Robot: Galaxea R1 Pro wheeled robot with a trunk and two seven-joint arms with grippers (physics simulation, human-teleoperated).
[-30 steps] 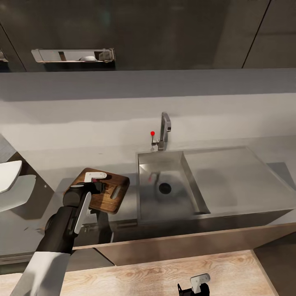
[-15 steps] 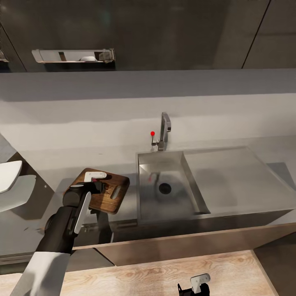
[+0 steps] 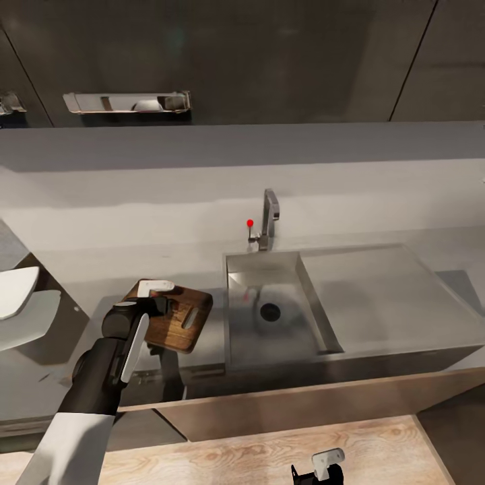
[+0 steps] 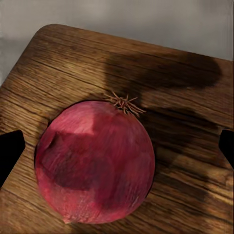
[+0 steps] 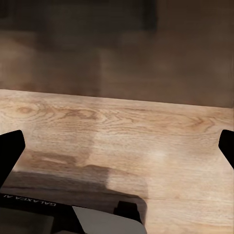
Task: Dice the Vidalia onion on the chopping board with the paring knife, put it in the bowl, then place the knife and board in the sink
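Now the onion (image 4: pixel 95 163) rests on the chopping board (image 3: pixel 176 316), lower left of the head view beside the sink (image 3: pixel 269 310), ready for dicing. The left gripper (image 3: pixel 158 296) hovers over it, jaws spread wide and clear of it. The right gripper (image 3: pixel 322 466) hangs low over the floor (image 5: pixel 126 141), jaws also spread.

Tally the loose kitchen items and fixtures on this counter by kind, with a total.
Onions: 1, a red-skinned onion lying on the board
Chopping boards: 1, the chopping board
Sinks: 1, the sink
Taps: 1, the tap behind the basin
Total: 4
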